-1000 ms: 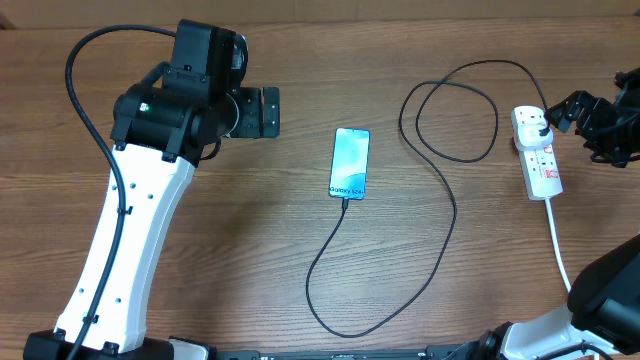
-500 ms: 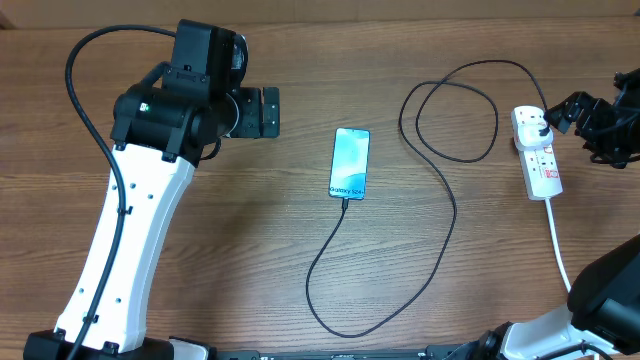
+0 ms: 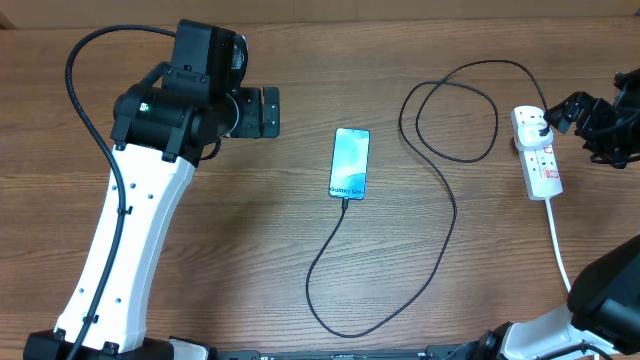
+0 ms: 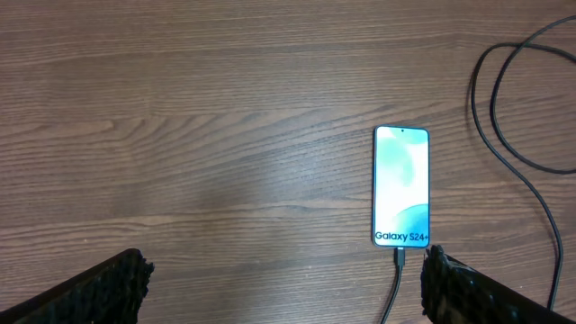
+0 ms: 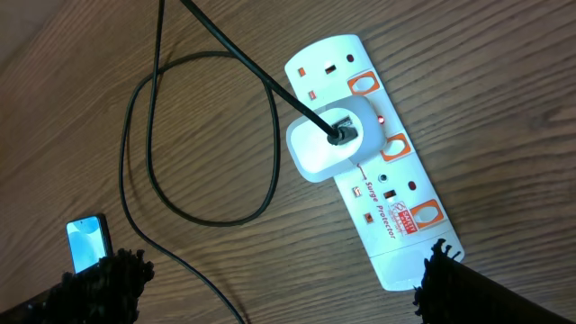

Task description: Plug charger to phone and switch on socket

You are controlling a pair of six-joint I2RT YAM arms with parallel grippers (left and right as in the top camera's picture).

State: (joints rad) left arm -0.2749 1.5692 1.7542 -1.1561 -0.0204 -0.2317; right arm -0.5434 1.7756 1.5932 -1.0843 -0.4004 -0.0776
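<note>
The wooden table [image 3: 250, 260] fills the overhead view. The white-and-black left arm [image 3: 130, 240] rises from 7 o'clock to about 10 o'clock. There the left gripper [image 3: 272, 111] hangs with its jaws spread wide and nothing between them, well apart from everything else. At the 3 o'clock edge the dark right arm [image 3: 615, 120] reaches in, and the right gripper [image 5: 279, 288] is also wide open and empty, hovering just beside the socket without touching it. The charger [image 3: 450, 215], a thin black cable, makes a loop near 1 o'clock, then sweeps down toward 6 o'clock and curls back up to the centre. The socket [image 3: 540, 160], a white strip with red-marked switches, lies at 3 o'clock, and its white cord trails toward 5 o'clock. The phone [image 3: 350, 163] lies flat at the centre, screen up and lit. A white plug [image 5: 319, 144] sits in the socket's middle outlet, with a small red light [image 5: 382, 118] glowing beside it. The connector tip [image 4: 400, 256] is seated in the phone's 6 o'clock edge.
</note>
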